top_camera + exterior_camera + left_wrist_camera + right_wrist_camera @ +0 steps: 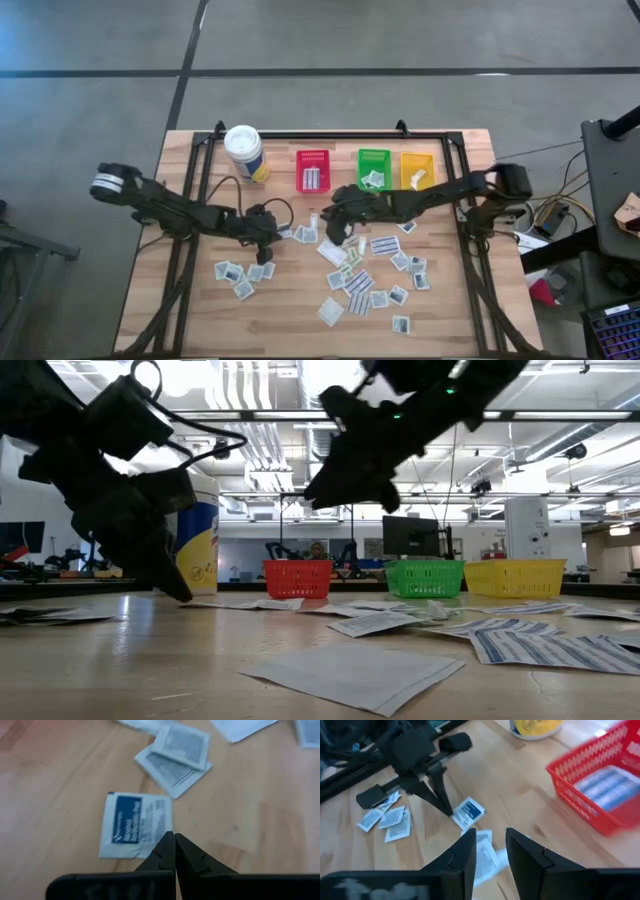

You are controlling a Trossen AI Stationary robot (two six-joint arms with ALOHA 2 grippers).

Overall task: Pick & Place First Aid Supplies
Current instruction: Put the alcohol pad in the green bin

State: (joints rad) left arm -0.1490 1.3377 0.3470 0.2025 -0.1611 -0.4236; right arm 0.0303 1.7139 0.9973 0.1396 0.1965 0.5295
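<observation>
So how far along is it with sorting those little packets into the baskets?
Partly done: the red bin, green bin and yellow bin each hold some packets. Right now the left claw, shut, touches a blue-printed packet; the right claw hangs open above the pile. Many packets are left on the table.

A light wooden tabletop stands on a grey concrete floor crossed by dark lines. Beyond, an open workshop with bright ceiling strip lights.
</observation>
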